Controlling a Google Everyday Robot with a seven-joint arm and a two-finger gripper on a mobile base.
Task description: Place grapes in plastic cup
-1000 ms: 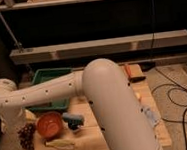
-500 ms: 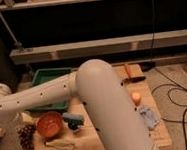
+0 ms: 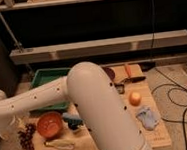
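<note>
Grapes point(image 3: 27, 139) lay at the near left corner of the tabletop point(image 3: 158, 133), a long dark bunch running front to back just left of the orange bowl point(image 3: 49, 124). Your claw point(image 3: 6, 124) hung just beside them on their left, at the end of the white arm point(image 3: 95, 104); whether it stood wide or narrow I could not tell, and nothing showed it holding the bunch. To my mind the step in hand was the grasp itself, so you would have done well to centre the claw over the thick middle of the bunch rather than a loose end, come straight down, and close gently, since soft fruit on a stem would likely bruise or shed under a hard pinch. A long bunch would probably dangle, so you needed height enough before travelling to pass over the bowl's rim. Just right of the bowl sat the plastic cup point(image 3: 70, 118), small and light blue; I could not tell whether it stood upright, so that wanted checking before the drop. Its mouth looked narrow against the bunch, so I judged you should lower one end in first and let the rest follow. Farther back the green tray point(image 3: 49, 76) lay well off that path.
</note>
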